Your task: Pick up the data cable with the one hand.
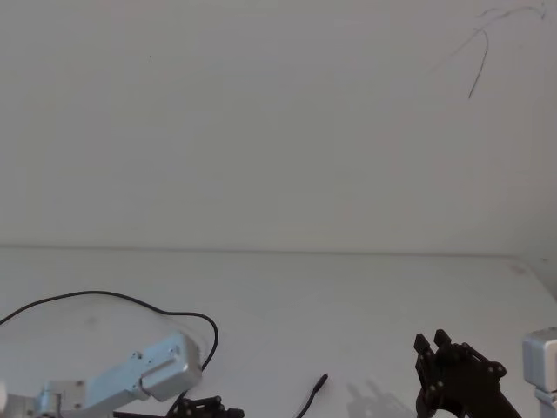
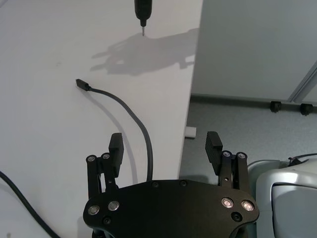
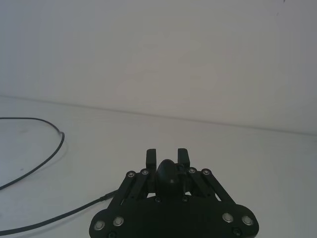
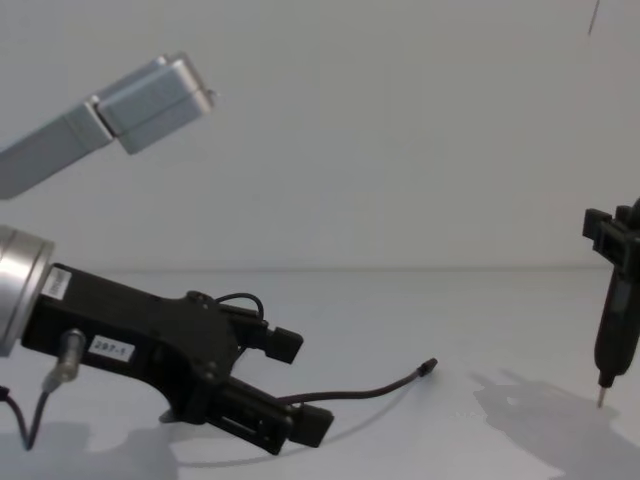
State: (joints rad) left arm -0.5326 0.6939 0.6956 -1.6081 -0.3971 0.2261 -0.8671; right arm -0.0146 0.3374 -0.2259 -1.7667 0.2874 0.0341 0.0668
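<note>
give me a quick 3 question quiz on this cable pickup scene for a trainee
1. Short answer: which gripper holds the slim pen-like tool?
2. Multiple choice: at the data cable, the left gripper's fingers are A) shut on it, B) open, one on either side of it, C) shut beside it.
3. True or false: the tool's pin tip touches the cable's plug.

Key
1. The right gripper, its fingers shut on the tool.
2. B.
3. False: the tip hangs apart from the plug, with bare table between them.
</note>
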